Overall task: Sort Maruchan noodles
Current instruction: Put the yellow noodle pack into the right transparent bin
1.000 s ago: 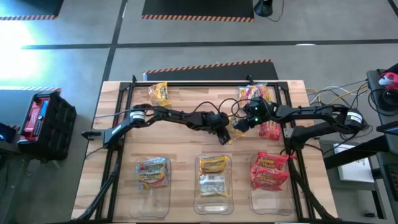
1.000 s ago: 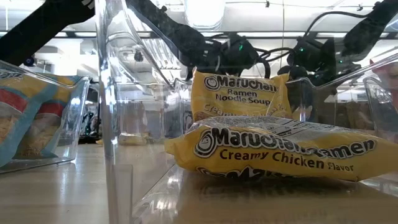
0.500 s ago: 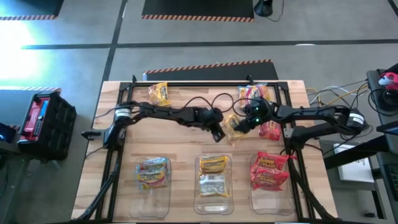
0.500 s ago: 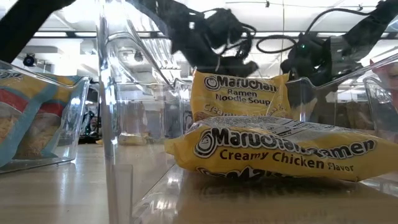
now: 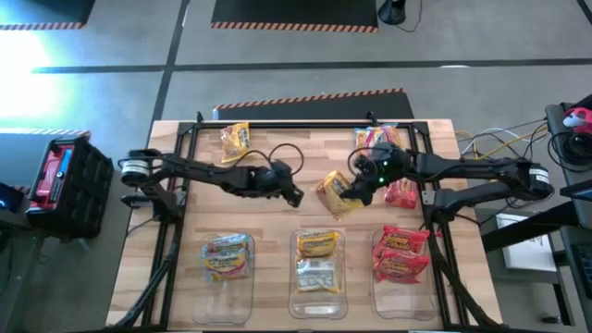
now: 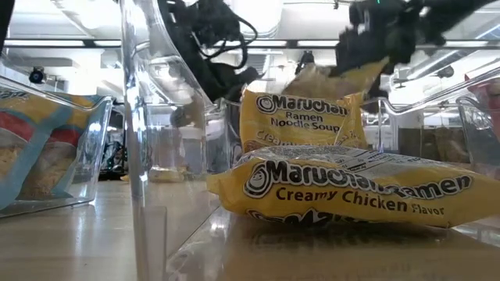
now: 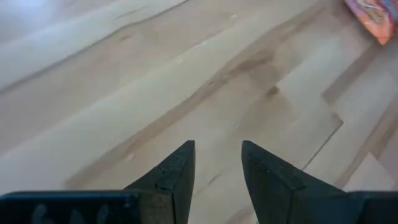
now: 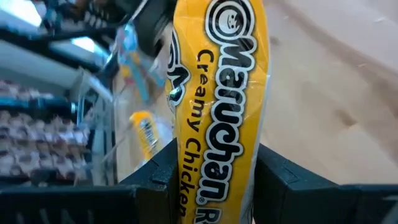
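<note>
Our right gripper (image 5: 350, 188) has its jaws clamped on a yellow Creamy Chicken packet (image 5: 333, 192), lifted off the bench (image 5: 277, 222) near its middle. We judge the step is carrying it to the middle bin (image 5: 317, 262), which already holds yellow packets; we should keep it high enough to clear the bin's wall and release only once over it. Our left gripper (image 5: 294, 195) hangs empty just beside, jaws narrowly apart, so we steer clear of it. Loose packets (image 5: 236, 139) lie at the far edge.

Yellow packet (image 5: 335, 191) lifted mid-table (some others binned).
</note>
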Motion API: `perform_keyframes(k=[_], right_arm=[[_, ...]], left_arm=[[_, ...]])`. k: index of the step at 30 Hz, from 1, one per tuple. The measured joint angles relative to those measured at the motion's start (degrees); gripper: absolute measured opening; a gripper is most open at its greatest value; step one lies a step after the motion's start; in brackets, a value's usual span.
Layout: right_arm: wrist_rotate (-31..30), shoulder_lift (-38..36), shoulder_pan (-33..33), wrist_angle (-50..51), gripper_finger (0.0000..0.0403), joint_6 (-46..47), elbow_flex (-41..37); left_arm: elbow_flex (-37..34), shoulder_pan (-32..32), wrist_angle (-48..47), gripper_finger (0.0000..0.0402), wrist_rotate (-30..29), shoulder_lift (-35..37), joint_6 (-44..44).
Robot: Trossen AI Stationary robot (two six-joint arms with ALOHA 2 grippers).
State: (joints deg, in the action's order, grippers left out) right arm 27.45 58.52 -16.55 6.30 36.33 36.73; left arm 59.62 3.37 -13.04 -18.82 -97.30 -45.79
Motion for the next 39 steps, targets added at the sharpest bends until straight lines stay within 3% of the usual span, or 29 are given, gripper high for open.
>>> perform_keyframes(k=[8,14,23,30,34,39], right_arm=[[-10.00,4.81,16.72,7.66,0.0121,-2.92,12.72],[-18.18,11.51,25.01,10.84,0.0121,-3.57,18.93],[-18.34,23.43,32.21,13.16,0.0121,-9.53,25.53],[-18.37,30.74,32.58,22.27,0.0121,-15.92,32.08],[-13.95,34.20,33.03,22.37,0.0121,-18.24,34.44],[-13.10,37.27,33.19,27.83,0.0128,-19.52,38.07]], left_arm=[[-1.59,-1.96,0.02,0.0116,0.80,1.41,-2.61],[-1.64,-3.13,-0.35,0.0116,3.37,1.41,-1.28],[-1.64,-5.48,-2.73,0.0116,3.55,1.45,-1.26],[-1.64,-6.89,-3.59,0.0116,4.65,1.80,-1.67],[-1.64,-7.48,-4.43,0.0116,4.89,1.97,-2.24],[-1.64,-8.25,-6.56,0.0116,4.87,2.51,-3.02]])
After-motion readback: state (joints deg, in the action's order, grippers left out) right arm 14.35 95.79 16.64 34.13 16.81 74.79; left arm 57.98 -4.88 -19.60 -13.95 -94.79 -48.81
